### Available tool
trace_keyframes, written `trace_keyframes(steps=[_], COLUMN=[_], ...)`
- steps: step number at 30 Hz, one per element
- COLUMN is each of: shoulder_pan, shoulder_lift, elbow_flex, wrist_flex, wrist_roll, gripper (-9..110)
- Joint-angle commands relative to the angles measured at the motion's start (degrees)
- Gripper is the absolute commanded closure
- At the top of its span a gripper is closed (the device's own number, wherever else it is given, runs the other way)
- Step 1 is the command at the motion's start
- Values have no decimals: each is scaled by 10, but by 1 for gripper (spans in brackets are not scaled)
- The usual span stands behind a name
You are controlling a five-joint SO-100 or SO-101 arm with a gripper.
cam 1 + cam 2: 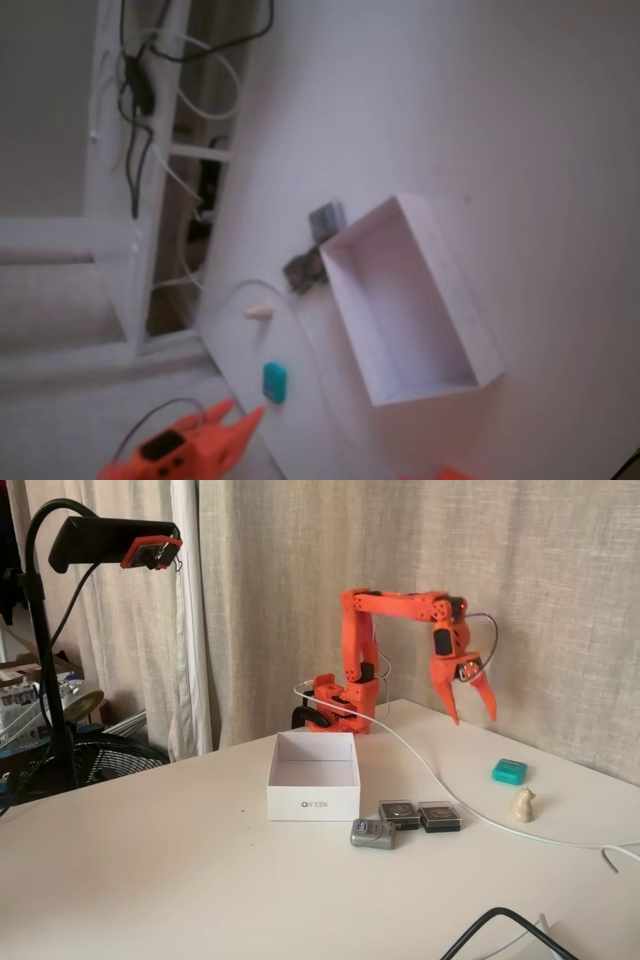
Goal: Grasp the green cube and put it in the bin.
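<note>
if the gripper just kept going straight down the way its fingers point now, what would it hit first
Most likely bare table. In a fixed view the open gripper points down, and the green cube sits a little right of and nearer the camera than that line, though depth is hard to judge.

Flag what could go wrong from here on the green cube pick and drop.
1. The white cable runs on the table close beside the green cube; the gripper, jaws open above the cube, might snag it coming down.
2. The beige peg stands just in front of the cube and could get knocked.
3. The grey blocks crowd the bin on one side; a low carry might clip them.
</note>
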Motion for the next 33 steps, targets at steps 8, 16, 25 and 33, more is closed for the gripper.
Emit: trace_keyframes(steps=[8, 16, 25, 33], shoulder_pan=[11, 7, -18, -33], shoulder_lift=[-159, -221, -197, -229], elbow_flex=[-133, -167, -120, -83], wrist_flex=[-37, -56, -79, -81], wrist_roll=[-7, -36, -79, -100], gripper=[67, 66, 56, 56])
